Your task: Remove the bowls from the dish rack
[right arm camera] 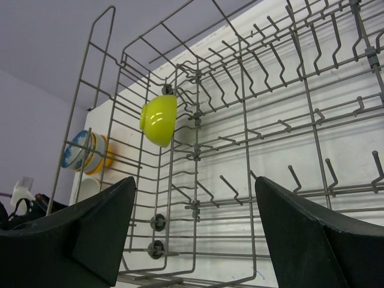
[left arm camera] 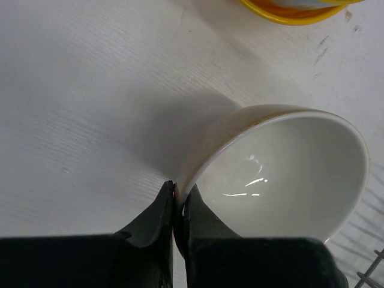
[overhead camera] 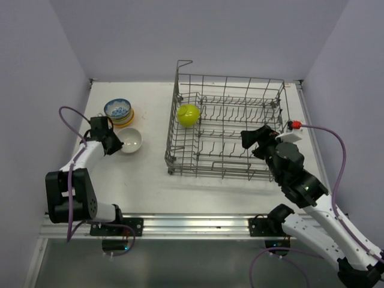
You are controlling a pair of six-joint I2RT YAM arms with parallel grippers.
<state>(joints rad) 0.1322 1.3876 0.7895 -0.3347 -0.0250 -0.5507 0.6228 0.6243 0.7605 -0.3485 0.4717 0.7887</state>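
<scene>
Grey wire dish rack (overhead camera: 204, 159): one lime-yellow bowl (overhead camera: 188, 114) on edge, far-left corner. White bowl (overhead camera: 130, 140) upright on desk (overhead camera: 150, 186), left of rack. Stacked bowls (overhead camera: 118, 110), blue-patterned topmost, just behind it.

the right gripper (right arm camera: 195, 189) is holding its two dark fingers (right arm camera: 90, 234) wide apart at the bottom of the frame, looking into the dish rack (right arm camera: 196, 150), whose grey wires & upright tines are filling most of the view over the white table (right arm camera: 348, 150). a lime-yellow bowl (right arm camera: 161, 120) is sitting on its side among tines at the rack's far left. beyond the rack wall, a blue-patterned bowl (right arm camera: 75, 151) is lying stacked w/ an orange-yellow bowl (right arm camera: 107, 157).
</scene>
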